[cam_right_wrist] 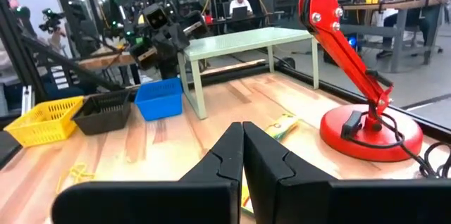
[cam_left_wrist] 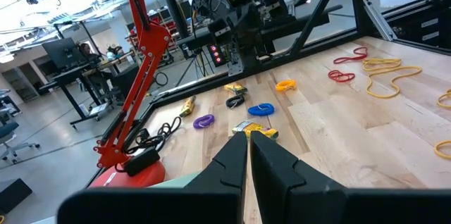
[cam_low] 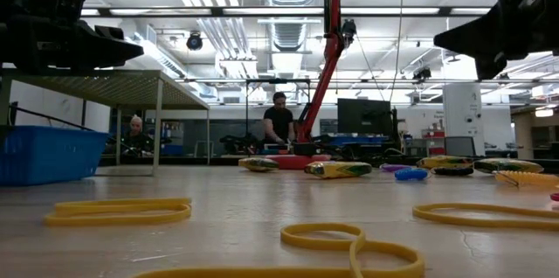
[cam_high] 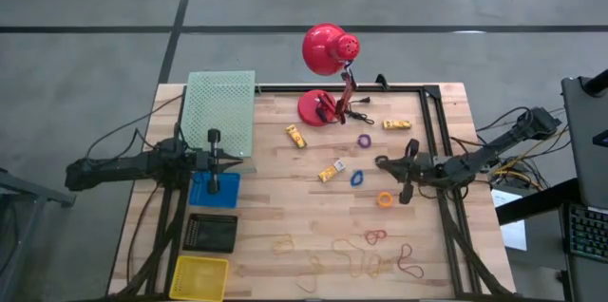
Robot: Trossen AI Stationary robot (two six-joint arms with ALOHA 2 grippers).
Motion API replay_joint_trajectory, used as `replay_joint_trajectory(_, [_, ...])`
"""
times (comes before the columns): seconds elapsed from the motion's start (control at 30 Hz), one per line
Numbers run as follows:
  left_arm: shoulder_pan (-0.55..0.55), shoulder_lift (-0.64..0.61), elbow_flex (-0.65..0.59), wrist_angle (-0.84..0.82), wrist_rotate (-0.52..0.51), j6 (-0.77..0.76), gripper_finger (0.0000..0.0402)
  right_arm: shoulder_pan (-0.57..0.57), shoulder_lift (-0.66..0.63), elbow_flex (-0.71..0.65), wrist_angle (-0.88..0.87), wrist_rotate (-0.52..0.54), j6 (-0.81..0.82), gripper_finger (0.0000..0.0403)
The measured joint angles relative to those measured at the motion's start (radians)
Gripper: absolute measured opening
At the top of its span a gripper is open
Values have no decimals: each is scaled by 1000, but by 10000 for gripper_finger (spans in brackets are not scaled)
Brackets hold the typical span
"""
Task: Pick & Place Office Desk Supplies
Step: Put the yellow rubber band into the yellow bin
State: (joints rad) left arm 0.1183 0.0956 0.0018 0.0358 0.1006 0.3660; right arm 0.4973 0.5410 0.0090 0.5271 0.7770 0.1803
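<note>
The 2 arms reached inward from opposite table sides, each stretched roughly level and clear of the surface. The left gripper (cam_high: 226, 158) pointed toward the table's middle, fingers (cam_left_wrist: 229, 164) pressed together, holding nothing. The right gripper (cam_high: 382, 162) faced it, fingers (cam_right_wrist: 229, 155) likewise closed and empty.

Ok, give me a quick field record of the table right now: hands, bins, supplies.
left hand: shut, empty, above the blue bin
right hand: shut, empty, near the orange ring
bins: blue, black, yellow in a column on the left edge
shelf: green mesh, behind the bins
lamp: red, far centre
rings: purple, blue, orange, loose mid-table
yellow pieces: scattered near the lamp
rubber bands: loose along the near edge
</note>
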Motion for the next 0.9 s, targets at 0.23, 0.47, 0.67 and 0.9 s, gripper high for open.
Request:
replay_joint_trajectory(0.23, [0,0,0,0,0,0,23,0,2,0,2,0,-82,8])
replay_joint_trajectory(0.47, [0,0,0,0,0,0,23,0,3,0,1,1,-312,8])
replay_joint_trajectory(0.67, [0,0,0,0,0,0,23,0,3,0,2,1,-414,8])
replay_joint_trajectory(0.9, [0,0,0,1,0,-54,23,-1,4,0,2,1,-417,8])
